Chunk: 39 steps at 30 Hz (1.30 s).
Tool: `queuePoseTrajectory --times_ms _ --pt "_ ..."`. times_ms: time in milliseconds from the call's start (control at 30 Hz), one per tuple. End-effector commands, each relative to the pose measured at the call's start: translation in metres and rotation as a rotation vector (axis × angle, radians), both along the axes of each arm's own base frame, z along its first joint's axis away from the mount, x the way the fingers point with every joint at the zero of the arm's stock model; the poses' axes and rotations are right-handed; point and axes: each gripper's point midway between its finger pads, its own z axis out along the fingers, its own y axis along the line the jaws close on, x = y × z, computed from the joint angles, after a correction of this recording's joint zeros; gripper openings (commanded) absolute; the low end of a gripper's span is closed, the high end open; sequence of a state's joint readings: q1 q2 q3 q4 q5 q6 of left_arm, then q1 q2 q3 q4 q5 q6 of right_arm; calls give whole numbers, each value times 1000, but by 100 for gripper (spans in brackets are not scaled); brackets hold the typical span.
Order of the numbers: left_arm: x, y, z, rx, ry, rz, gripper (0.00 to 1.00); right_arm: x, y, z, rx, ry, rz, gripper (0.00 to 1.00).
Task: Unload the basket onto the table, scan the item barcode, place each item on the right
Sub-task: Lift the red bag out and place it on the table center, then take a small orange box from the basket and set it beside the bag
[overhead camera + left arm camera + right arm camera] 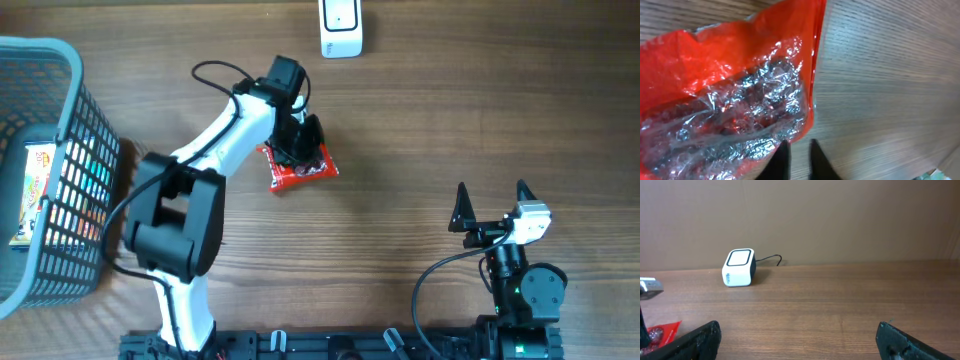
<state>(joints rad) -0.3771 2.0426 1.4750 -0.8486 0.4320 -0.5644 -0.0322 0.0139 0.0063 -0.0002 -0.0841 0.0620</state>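
Red packet [725, 100] lay mid-left on the desk [890, 75] beneath my left hand [800, 159], almost closed, gripping nothing I could see; right hand [491, 205] stood wide open, empty. Pickup stage, I judged: grasp it, then carry it the short way to the scanner [341, 28].

A shop checkout set-up: wooden counter [450, 120], white barcode scanner [341, 27] at top centre, grey goods basket [70, 130] at left edge.

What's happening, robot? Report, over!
Left gripper at red packet, jaws nearly closed, grip unclear. Right gripper open, empty. Packet on table, short of white scanner. Nothing between them.
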Motion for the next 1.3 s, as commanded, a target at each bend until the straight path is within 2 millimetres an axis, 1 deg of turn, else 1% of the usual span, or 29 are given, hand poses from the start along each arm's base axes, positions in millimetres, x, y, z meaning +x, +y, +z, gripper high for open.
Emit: queuePoseTrajectory --times_ms 0,33,67,100,133,167,200,233,267,300,333,367,400,433,467,500,533,567,600,633,667,733,767,867,1000,1100,1167,1200,1267 --pt "18 21 31 31 -89 2 23 0 -1 1 -3 -6 -6 100" --pt "25 36 49 71 -119 25 25 0 -1 1 -3 -6 -6 100" --pt "33 63 81 155 -169 72 33 0 -1 1 -3 -6 -6 100" --pt "40 84 112 226 -223 111 47 0 -1 1 -3 -6 -6 100" --pt "45 108 151 302 -302 159 79 0 -1 1 -3 -6 -6 100" --pt "49 127 184 349 -375 208 100 0 -1 1 -3 -6 -6 100" --pt "51 146 214 385 -443 260 100 0 -1 1 -3 -6 -6 100" --pt "49 179 259 420 -543 355 100 0 -1 1 -3 -6 -6 100" --pt "43 208 293 418 -620 451 100 0 -1 1 -3 -6 -6 100" --pt "30 248 322 415 -674 600 100 0 -1 1 -3 -6 -6 100" --pt "15 285 339 425 -696 738 100 0 -1 1 -3 -6 -6 100" --pt "0 316 349 447 -705 838 100 0 -1 1 -3 -6 -6 100" --pt "-22 357 355 492 -699 956 100 0 -1 1 -3 -6 -6 100" --pt "-45 395 354 540 -663 1068 100 0 -1 1 -3 -6 -6 100" --pt "-72 432 346 582 -596 1183 100 0 -1 1 -3 -6 -6 100" --pt "-92 458 334 606 -527 1261 100 0 -1 1 -3 -6 -6 100" --pt "-111 479 315 606 -435 1326 100 0 -1 1 -3 -6 -6 100" --pt "-122 490 298 598 -359 1357 100 0 -1 1 -3 -6 -6 100" --pt "-132 500 273 580 -259 1380 100 0 -1 1 -3 -6 -6 100" --pt "-136 503 253 561 -185 1384 100 0 -1 1 -3 -6 -6 100" --pt "-131 501 219 508 -93 1314 100 0 -1 1 -3 -6 -6 100" --pt "-113 490 164 391 -5 1164 100 0 -1 1 -3 -6 -6 100" --pt "-109 488 139 368 46 1118 100 0 -1 1 -3 -6 -6 100" --pt "-109 483 87 331 162 1041 98 0 -1 1 -3 -6 -6 100" --pt "-113 477 47 291 265 1020 97 0 -1 1 -3 -6 -6 100" --pt "-112 467 29 240 275 1018 88 0 -1 1 -3 -6 -6 100" --pt "-113 465 24 237 281 1016 72 0 -1 1 -3 -6 -6 100" --pt "-113 465 24 237 282 1016 65 0 -1 1 -3 -6 -6 100" --pt "-113 465 24 237 281 1017 49 0 -1 1 -3 -6 -6 100"
